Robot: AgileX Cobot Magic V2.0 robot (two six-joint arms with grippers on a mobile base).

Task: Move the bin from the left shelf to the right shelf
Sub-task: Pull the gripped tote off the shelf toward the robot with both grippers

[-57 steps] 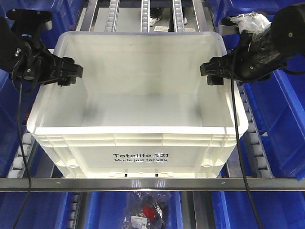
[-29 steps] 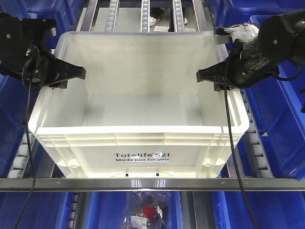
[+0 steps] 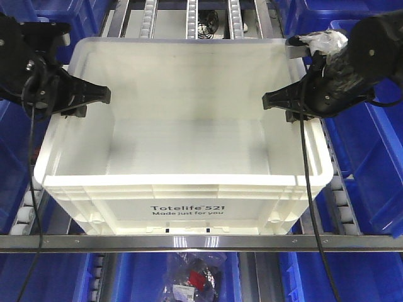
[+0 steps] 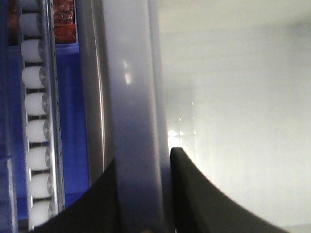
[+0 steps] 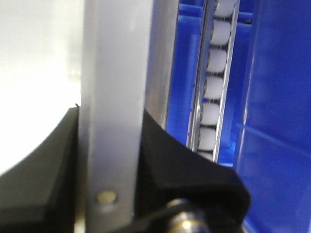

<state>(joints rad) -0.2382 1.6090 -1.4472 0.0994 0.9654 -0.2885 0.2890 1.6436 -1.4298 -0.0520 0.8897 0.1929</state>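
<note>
On the grey roller shelf [image 3: 189,242], in the front view, the white bin [image 3: 186,211] sits square in the middle lane. Its printed side faces the camera and its inside is bare. Blue bins [image 3: 371,163] flank it on both sides, and a clear bag of small parts [image 3: 192,283] lies on the level below. The left gripper [image 3: 96,95] reaches over the bin's left wall near the far corner. The right gripper [image 3: 274,100] reaches over the right wall at about the same depth. From here it is hard to say whether the bin's base rests on the rollers [image 3: 340,201] or hangs just above them.

In the left wrist view, the left gripper [image 4: 141,194] straddles the bin's rim [image 4: 131,97]. One black finger [image 4: 194,194] is inside the wall and the other outside, both tight against the plastic, so the claw holds the bin. A row of white rollers [image 4: 36,102] runs along the left edge.

In the right wrist view, the right gripper [image 5: 109,145] clamps the opposite rim [image 5: 114,73] the same way, with a dark finger [image 5: 170,160] pressed on each side. More rollers [image 5: 216,87] and a blue bin wall [image 5: 282,121] lie just beside it.
</note>
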